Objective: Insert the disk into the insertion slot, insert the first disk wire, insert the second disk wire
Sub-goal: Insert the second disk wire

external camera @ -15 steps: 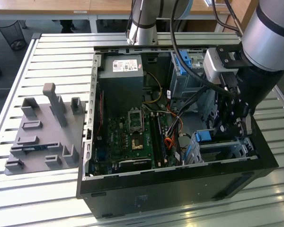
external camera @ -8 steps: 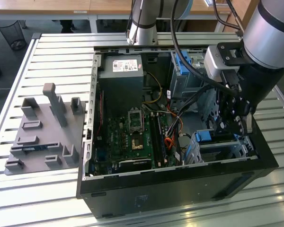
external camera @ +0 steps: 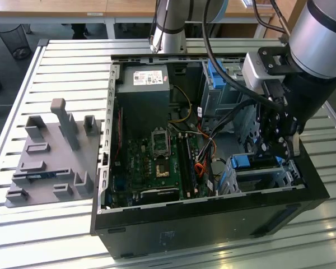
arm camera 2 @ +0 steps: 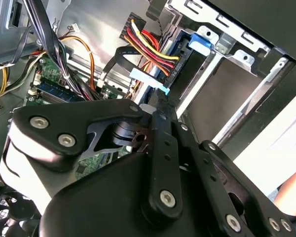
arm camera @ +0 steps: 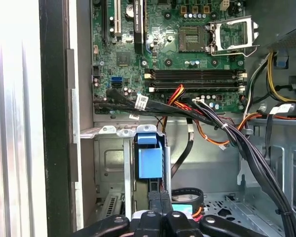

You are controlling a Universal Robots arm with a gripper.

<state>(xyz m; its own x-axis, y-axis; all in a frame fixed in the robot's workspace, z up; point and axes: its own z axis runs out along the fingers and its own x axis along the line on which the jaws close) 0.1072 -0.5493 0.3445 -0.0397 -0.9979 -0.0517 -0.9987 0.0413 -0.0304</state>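
The disk, in its bright blue carrier (external camera: pixel 249 161), sits inside the insertion slot (external camera: pixel 269 178), a low perforated metal cage at the case's corner on the exterior view's right. My gripper (external camera: pixel 275 154) reaches down into that corner. The carrier's blue tab (arm camera: pixel 149 160) (arm camera 2: pixel 200 42) shows in both wrist views. A red, yellow and black wire (arm camera 2: pixel 155 49) runs to the disk's end. My gripper (arm camera 2: pixel 160 101) (arm camera: pixel 160 195) is shut on the end of a black flat wire with a light blue tag (arm camera 2: pixel 148 79), right beside the disk's end.
The open computer case (external camera: pixel 213 218) lies on a slatted table. Inside are the motherboard (external camera: pixel 157 162), a power supply (external camera: pixel 143 95) and a taller cage (external camera: pixel 218 92). A thick black wire bundle (arm camera: pixel 246 148) crosses near the slot. A grey fixture plate (external camera: pixel 50 159) lies at the exterior view's left.
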